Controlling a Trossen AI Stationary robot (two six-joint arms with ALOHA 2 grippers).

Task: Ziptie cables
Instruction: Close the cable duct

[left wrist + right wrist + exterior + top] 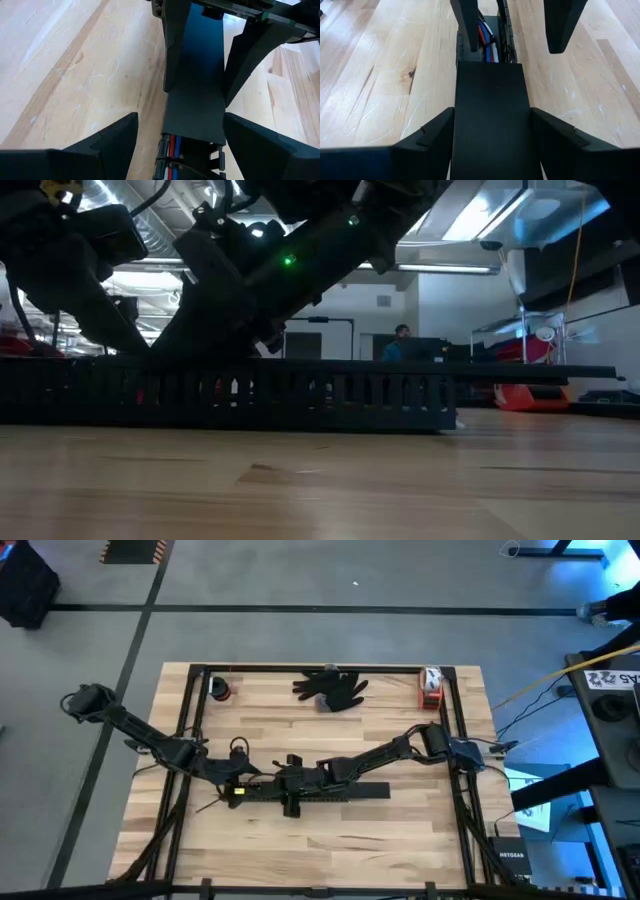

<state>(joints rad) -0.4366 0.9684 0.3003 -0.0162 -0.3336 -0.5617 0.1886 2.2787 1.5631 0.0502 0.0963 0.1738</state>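
Spread wide, both of my grippers straddle the long black slotted duct [335, 792] that lies across the middle of the wooden table [300, 850]. My left gripper [181, 131] has its fingers [114, 140] apart on either side of the duct, touching nothing that I can see. My right gripper [492, 129] faces it from the other end of the same stretch, fingers [422, 137] likewise apart, with the flat black cover [492, 115] running between them. The cables [487, 42] lie inside the open channel, red, blue and white strands side by side, showing where the cover ends, between my two grippers. From table height the duct's slotted wall [300, 395] hides most of them. A black glove [333, 686] sits well apart, near the table's far edge.
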